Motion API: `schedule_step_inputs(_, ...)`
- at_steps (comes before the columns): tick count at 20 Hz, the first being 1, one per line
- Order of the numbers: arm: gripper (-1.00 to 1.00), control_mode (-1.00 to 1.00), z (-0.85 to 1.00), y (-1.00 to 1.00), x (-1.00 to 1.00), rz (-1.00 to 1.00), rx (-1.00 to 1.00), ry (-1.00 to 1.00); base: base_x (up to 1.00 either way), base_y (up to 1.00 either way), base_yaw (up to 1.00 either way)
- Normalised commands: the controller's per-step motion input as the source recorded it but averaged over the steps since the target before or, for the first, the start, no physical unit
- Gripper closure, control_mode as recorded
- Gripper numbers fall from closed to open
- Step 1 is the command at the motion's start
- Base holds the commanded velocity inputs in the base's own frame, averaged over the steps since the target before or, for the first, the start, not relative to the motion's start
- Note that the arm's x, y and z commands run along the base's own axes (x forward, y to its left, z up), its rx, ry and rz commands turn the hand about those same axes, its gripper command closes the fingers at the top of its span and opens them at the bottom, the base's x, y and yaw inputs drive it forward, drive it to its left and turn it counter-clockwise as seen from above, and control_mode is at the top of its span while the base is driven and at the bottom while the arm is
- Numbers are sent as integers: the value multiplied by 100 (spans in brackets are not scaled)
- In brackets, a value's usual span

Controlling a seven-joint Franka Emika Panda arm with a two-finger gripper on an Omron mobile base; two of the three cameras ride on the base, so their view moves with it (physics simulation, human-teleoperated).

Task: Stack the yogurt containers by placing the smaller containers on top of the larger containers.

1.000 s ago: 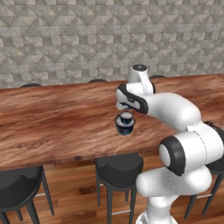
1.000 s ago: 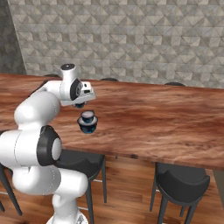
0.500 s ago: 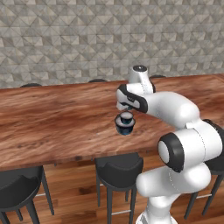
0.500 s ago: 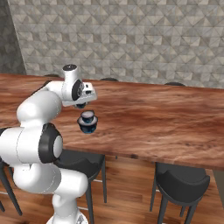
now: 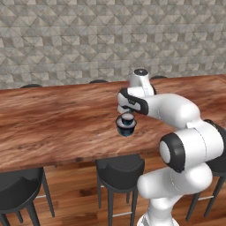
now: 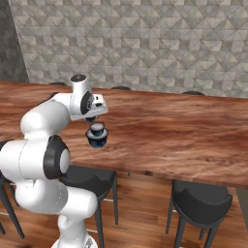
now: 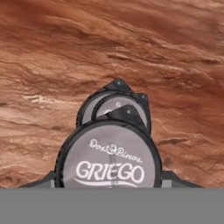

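**Gripper.** The gripper [image 5: 126,114] is seen low over the front half of the table [image 5: 57,123], pointing straight down, directly above the cups. In the hand view the two dark tips flank a pale lid marked "GRIEGO", one at 9 o'clock and one at 3 o'clock of it, each against its dark rim. The jaws are therefore judged wide apart, holding a third cup [image 7: 108,162] above the two stacked ones.

**Cups.** In the left base view the top cup [image 5: 127,117] is seen as a small pale lid just beneath the gripper. A wider dark-blue lower cup [image 5: 126,129] stands upright on the table directly under it. The top cup rests on the lower cup. In the hand view a second lid [image 7: 120,109] lies at 12 o'clock of the held cup and is partly covered by it. A further grey lid edge [image 7: 86,111], offset toward 10 o'clock, shows behind that. Which size each of these is cannot be told.

**Right base view.** The gripper [image 6: 95,122] and the lower cup [image 6: 97,139] appear in one vertical line, near the table's front edge.

**Surroundings.** Dark stools [image 5: 120,170] stand under the front edge. A grey patterned wall [image 5: 88,39] runs behind the table.
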Motion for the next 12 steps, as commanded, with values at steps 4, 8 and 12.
schedule_step_inputs(4,100,-100,-3,0,11,0,0,0,0,0,0)
schedule_step_inputs(8,100,-100,-4,0,8,0,0,0,0,0,0)
schedule_step_inputs(12,100,-100,-8,-1,4,0,0,0,0,0,0)
